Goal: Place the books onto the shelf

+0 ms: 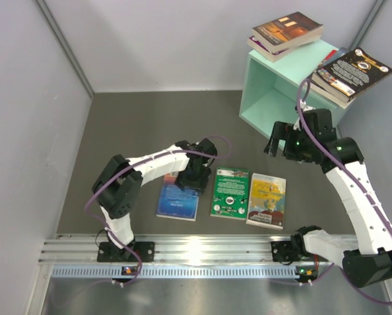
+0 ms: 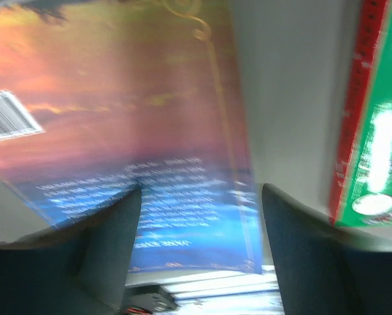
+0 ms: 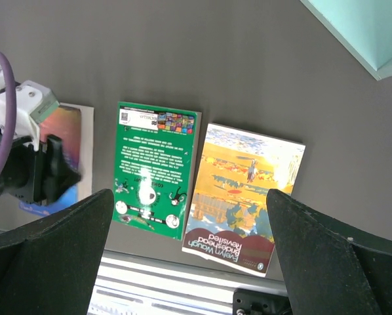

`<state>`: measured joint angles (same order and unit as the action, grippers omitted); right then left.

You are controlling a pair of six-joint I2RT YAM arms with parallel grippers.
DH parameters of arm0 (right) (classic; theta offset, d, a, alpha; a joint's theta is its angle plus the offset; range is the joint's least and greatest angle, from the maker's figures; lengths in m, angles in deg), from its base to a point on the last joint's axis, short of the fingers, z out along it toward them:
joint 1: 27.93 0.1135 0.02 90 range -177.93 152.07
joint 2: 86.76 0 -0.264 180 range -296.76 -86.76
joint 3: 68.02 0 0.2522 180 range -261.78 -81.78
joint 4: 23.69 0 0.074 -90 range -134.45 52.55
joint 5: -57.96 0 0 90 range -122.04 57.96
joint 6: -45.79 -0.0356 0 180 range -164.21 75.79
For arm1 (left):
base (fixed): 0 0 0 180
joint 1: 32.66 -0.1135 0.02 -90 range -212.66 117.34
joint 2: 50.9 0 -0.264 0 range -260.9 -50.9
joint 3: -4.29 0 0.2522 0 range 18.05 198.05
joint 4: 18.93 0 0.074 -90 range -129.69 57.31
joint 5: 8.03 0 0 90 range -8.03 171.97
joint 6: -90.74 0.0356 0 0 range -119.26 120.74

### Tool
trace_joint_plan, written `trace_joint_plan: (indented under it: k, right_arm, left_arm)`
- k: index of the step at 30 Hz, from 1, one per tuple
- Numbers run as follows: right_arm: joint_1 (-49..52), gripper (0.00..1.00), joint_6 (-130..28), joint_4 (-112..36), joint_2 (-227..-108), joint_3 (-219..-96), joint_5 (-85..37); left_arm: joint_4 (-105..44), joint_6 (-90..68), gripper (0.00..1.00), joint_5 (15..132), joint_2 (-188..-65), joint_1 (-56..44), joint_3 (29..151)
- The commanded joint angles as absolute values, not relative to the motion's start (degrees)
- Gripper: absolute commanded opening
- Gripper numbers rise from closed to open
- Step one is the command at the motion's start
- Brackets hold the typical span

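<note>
Your left hand (image 1: pixel 197 174) hangs low over the top end of the blue-orange book (image 1: pixel 176 197), which lies flat on the dark table (image 1: pixel 137 125). Its fingers (image 2: pixel 111 243) stand wide apart and clamp nothing; the wrist view shows the book's corner in the gap between them. Just beside that book lie a green book (image 1: pixel 230 192) and then a yellow book (image 1: pixel 267 200), all three in a row near the arm bases. Your right hand (image 1: pixel 279 141) hovers above the table in front of the mint-green shelf (image 1: pixel 274 98), spread fully and empty. The shelf sits at the far right with its open face toward the table's middle. A brown-covered stack (image 1: pixel 286 31) and a black-covered stack (image 1: pixel 350 71) rest on its top.
</note>
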<state>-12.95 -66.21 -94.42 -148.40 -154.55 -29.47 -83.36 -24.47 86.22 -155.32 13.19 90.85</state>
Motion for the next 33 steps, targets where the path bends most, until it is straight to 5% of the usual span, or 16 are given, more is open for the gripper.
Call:
trace_joint_plan:
  k: [1, 6, 7, 11, 15, 33]
  right_arm:
    - [-12.28, 1.0, -64.69, -91.77, -148.54, -157.19, -29.05]
    - [-12.28, 1.0, -64.25, -90.98, -148.89, -157.37, -26.43]
    - [-12.37, 1.0, -63.72, -90.28, -149.07, -156.84, -21.98]
    - [-12.2, 1.0, -64.33, -81.43, -152.66, -153.42, -1.06]
    - [-9.92, 1.0, -73.7, -67.98, -158.56, -148.94, 13.39]
    - [6.7, 1.0, -87.8, -52.21, -194.23, -153.84, 12.61]
  left_arm:
    - [-85.85, -25.45, 0.0, 81.43, -154.61, 13.84, 94.15]
    - [-92.26, -26.42, 0.0, 89.07, -152.15, 12.52, 103.12]
    - [-93.93, -26.68, 0.12, 90.48, -151.71, 10.78, 104.09]
    - [-92.55, -26.69, 0.96, 90.32, -147.67, 4.1, 101.39]
    - [-91.58, -25.72, 0.98, 88.12, -144.16, -5.31, 95.67]
    - [-74.18, -28.53, 0.98, 66.42, -138.0, -16.93, 70.45]
